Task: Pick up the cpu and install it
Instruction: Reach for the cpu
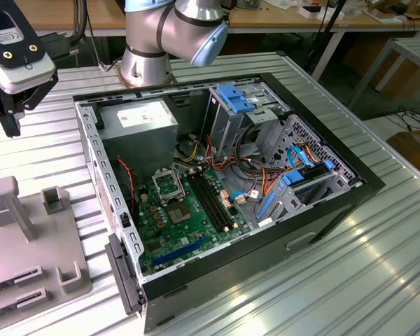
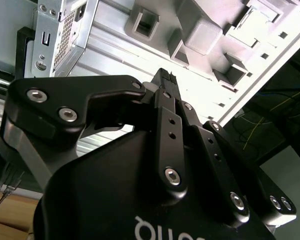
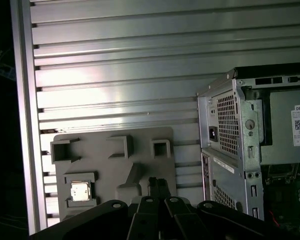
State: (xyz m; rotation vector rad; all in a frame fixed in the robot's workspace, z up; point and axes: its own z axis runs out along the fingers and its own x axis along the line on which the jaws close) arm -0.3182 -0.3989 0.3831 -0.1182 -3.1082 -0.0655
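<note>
Hanging high above the grey fixture [image 3: 140, 150], the gripper [image 3: 157, 180] has its fingers [image 2: 166, 112] pressed together at the tips, with nothing held between them and touching nothing. The cpu [image 3: 80, 191] lies flat in a square pocket of the fixture, off to one side of the fingers and apart from them. The fixture rests on the ribbed tabletop [image 3: 120, 80], just beside the open case [image 1: 315, 231]. In the exterior view the gripper sits at the exterior view's left, outside the case and well apart from the motherboard [image 1: 189, 217] and its socket [image 1: 169, 186].
</note>
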